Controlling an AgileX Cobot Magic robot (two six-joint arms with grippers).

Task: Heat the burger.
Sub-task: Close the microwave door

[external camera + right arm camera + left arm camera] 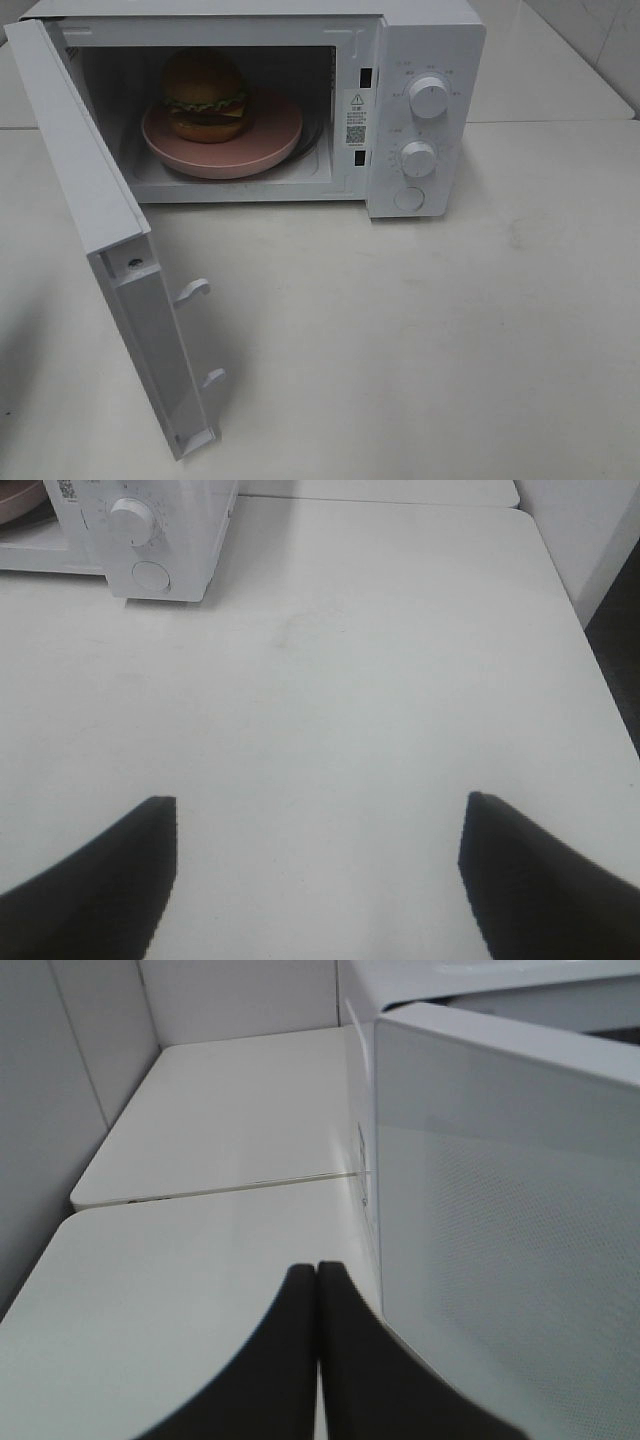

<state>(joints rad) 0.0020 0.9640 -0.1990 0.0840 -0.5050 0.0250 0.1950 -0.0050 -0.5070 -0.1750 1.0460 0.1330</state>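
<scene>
The burger (205, 94) sits on a round pink plate (268, 141) inside the white microwave (430, 50), whose door (95, 210) swings wide open toward the front left. Neither gripper appears in the exterior high view. In the left wrist view my left gripper (317, 1270) is shut with nothing between its black fingers, just beside the outer face of the open door (500, 1210). My right gripper (318, 815) stands open above bare table, with the microwave's knobs (130, 520) and the plate's edge (20, 498) far ahead of it.
The microwave has two dials (428, 97) and a round button (408, 198) on its right panel. Two hook latches (193, 290) stick out of the door's inner edge. A seam (200, 1192) joins two white tables. A dark drop lies past the table edge (610, 680).
</scene>
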